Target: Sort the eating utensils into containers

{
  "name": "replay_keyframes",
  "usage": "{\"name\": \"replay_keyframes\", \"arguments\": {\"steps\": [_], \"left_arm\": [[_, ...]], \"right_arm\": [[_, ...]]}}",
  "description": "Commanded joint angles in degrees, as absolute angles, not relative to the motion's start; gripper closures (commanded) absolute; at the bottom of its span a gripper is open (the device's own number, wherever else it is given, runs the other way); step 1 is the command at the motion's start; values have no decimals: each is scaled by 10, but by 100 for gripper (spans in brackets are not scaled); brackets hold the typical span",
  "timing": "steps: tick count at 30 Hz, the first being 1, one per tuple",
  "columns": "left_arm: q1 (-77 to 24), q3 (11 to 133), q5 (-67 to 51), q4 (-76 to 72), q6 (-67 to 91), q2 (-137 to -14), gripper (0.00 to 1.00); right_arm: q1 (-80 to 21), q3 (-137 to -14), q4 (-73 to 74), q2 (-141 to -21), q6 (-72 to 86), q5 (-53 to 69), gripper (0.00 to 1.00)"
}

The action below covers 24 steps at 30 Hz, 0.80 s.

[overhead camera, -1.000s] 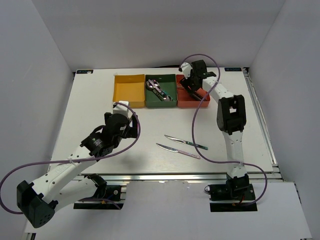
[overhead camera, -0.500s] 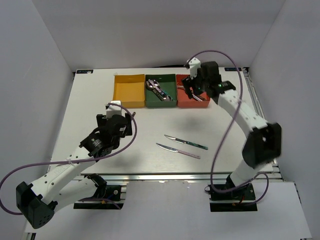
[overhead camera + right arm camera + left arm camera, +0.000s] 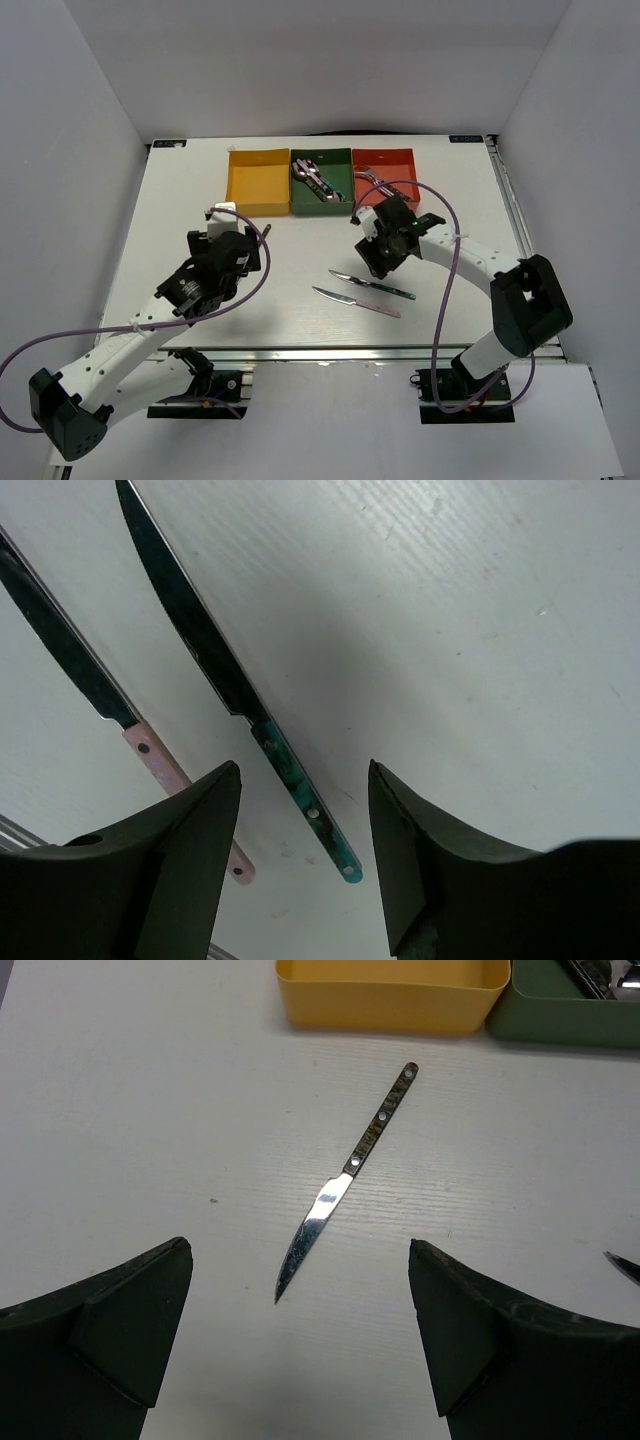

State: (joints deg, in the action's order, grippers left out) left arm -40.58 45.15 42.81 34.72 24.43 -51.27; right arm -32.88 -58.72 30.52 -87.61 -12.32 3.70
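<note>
Grey-white walls (image 3: 300, 70) box the cell in on three sides. The counter (image 3: 180, 190) is matte white, with a faint grain up close. Left arm (image 3: 130, 335) and right arm (image 3: 480, 262) have white shells and black joints, and a purple cable (image 3: 441, 300) loops off each.

Three square low-walled bins sit in a row at the far edge, side by side. The yellow bin (image 3: 258, 178) is bare inside. The green bin (image 3: 340, 165) holds shiny spoons (image 3: 315, 182). The red bin (image 3: 392, 165) has thin metal at its left side, too small to identify.

Left jaws are spread wide with only counter between them; the fingers (image 3: 110, 1340) are cropped by the frame bottom. A dark-handled knife (image 3: 345, 1185) lies flat ahead of them, its mottled riveted handle toward the yellow bin. Overhead, my left arm hides most of it.

Right jaws are spread and low over the teal-handled knife (image 3: 232, 692), one finger on each side of its handle, pinching nothing. The pink-handled knife (image 3: 150, 752) lies just beside it, roughly parallel, and its handle is partly hidden behind my finger (image 3: 170, 880). Both blades run out of frame.
</note>
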Motion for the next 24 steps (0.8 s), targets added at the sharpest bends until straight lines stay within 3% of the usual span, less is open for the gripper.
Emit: {"name": "replay_keyframes", "arguments": {"steps": [1, 4, 10, 11, 12, 14, 15, 16, 20, 24], "left_arm": [[-404, 463, 413, 339, 239, -506, 2], [-404, 461, 408, 338, 237, -508, 2], [-404, 461, 403, 337, 237, -505, 2], [-404, 460, 401, 336, 237, -504, 2], [-404, 460, 400, 336, 237, -504, 2], [-404, 460, 398, 335, 236, -506, 2], [-404, 460, 396, 335, 236, -507, 2], [-404, 460, 391, 334, 236, -508, 2], [-404, 464, 350, 321, 253, -504, 2], [-404, 446, 213, 232, 315, -476, 2]], "right_arm": [[-349, -570, 344, -905, -127, 33, 41], [-357, -549, 335, -920, -123, 19, 42], [-357, -545, 301, -982, -115, -32, 56], [-357, -544, 295, -985, -113, -38, 60], [-358, -544, 292, -991, -112, -49, 73], [-359, -535, 268, -987, -109, -85, 82], [-360, -533, 259, -979, -110, -93, 95], [-366, -531, 246, -974, -113, -104, 100], [-381, -530, 220, -919, -114, -104, 100], [-394, -552, 210, -829, -80, -77, 100]]}}
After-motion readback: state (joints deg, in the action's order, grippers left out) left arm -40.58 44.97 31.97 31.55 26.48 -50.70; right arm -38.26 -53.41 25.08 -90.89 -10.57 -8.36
